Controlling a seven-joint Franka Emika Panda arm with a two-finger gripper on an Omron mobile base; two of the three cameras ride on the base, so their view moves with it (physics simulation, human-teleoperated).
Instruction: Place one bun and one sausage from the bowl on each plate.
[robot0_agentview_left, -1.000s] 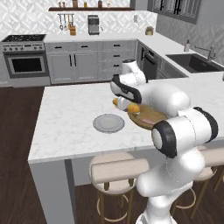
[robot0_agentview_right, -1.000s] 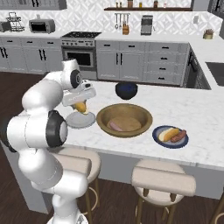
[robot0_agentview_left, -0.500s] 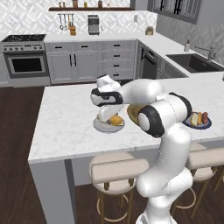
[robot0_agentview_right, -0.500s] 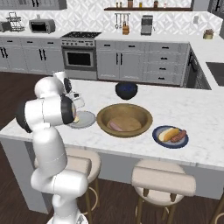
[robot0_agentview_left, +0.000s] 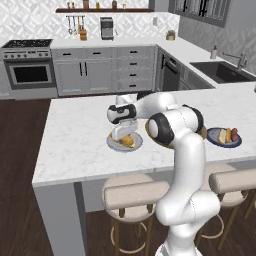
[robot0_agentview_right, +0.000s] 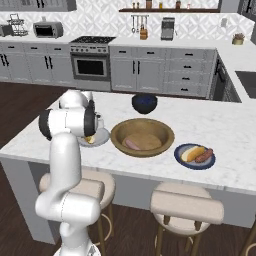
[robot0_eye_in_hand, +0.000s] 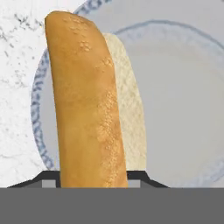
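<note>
Fingers (robot0_agentview_left: 124, 137) clamped on the bun (robot0_eye_in_hand: 85, 105), low over the grey plate (robot0_eye_in_hand: 183, 105). Risk: it sits near the rim, so release could roll it onto the table (robot0_agentview_left: 75, 145).

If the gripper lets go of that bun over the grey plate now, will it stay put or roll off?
The bun is long and rounded, so it could roll a little sideways, but the grey plate under it looks flat and wide enough to catch it. It probably is light and soft, so the gripper pinching its middle may dent it rather than slip.
</note>
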